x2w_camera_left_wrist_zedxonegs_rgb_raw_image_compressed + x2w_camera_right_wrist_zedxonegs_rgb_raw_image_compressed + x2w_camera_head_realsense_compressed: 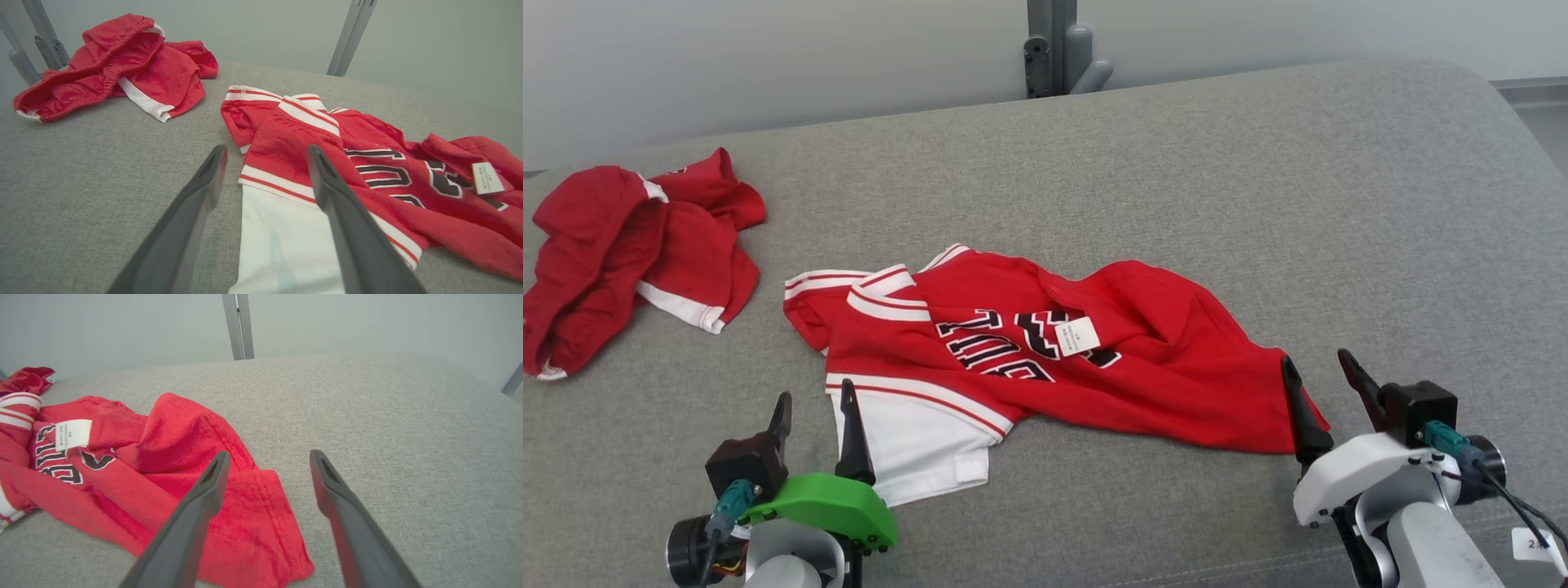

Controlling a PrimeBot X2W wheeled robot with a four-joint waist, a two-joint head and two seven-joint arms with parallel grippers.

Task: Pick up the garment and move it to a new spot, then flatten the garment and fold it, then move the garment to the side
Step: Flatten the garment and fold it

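Observation:
A red garment (1094, 351) with white striped trim, black lettering and a white tag lies crumpled on the grey cushioned surface (1258, 204). Its white panel points toward the front edge. My left gripper (817, 408) is open just above that white panel's left corner, one finger over the cloth (286, 163) and one over bare fabric. Open too, my right gripper (1319, 371) hovers at the garment's right hem (261, 522), its left finger over the red cloth, its right finger over the grey surface. Nothing is held by either.
A second red garment (629, 253) with white trim lies bunched at the far left of the surface. A grey metal post (1054, 49) stands behind the back edge against the pale wall. The surface rounds off at the right.

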